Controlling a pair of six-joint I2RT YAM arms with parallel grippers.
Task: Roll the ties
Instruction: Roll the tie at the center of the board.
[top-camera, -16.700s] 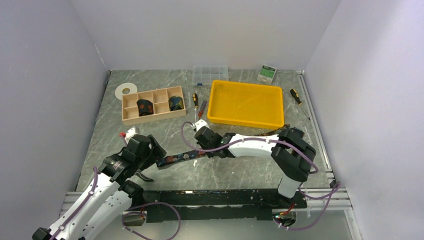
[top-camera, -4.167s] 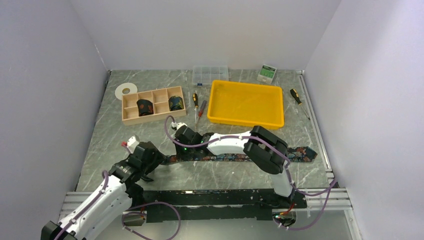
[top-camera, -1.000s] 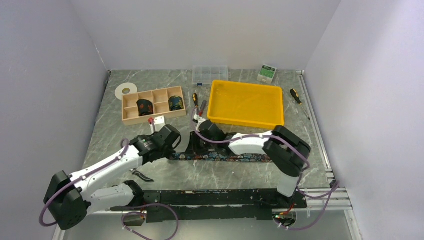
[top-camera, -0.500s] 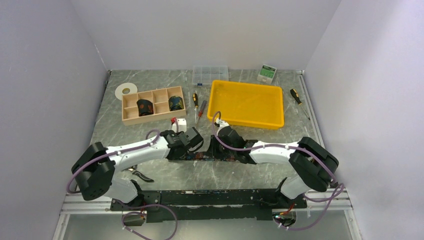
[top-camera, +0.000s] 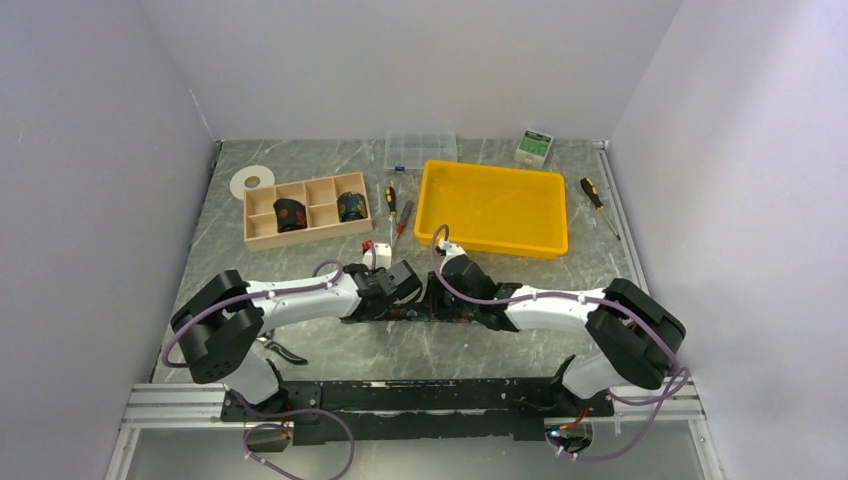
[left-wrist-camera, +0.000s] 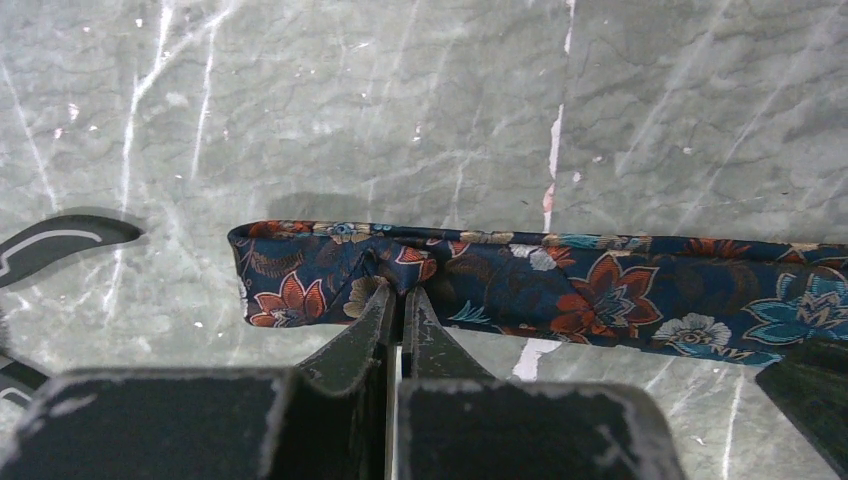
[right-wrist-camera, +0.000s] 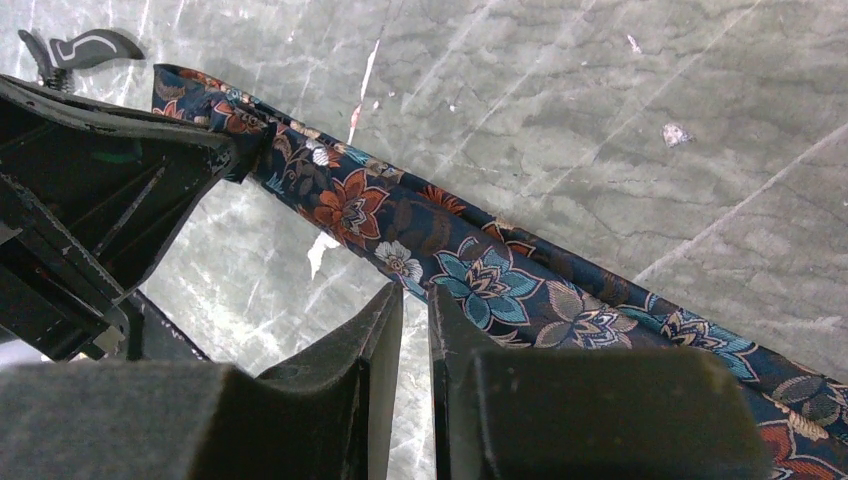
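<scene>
Left claw (left-wrist-camera: 402, 295), right claw (right-wrist-camera: 415, 290), both pinching tie (left-wrist-camera: 600, 290)

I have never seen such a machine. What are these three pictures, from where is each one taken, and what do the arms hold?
This is a robot with two arms, the left arm and the right arm, fixed at the near edge of a marble table. The wide picture comes from a camera above and behind them. The other two come from a small camera on each wrist, looking down at the work.

On the table lies a long flowered tie. The left gripper is shut on its end. The right gripper stands almost closed at the tie's edge; whether it grips is unclear.

Farther back are a wooden box with a rolled tie and a second rolled tie, and a yellow tray.
</scene>
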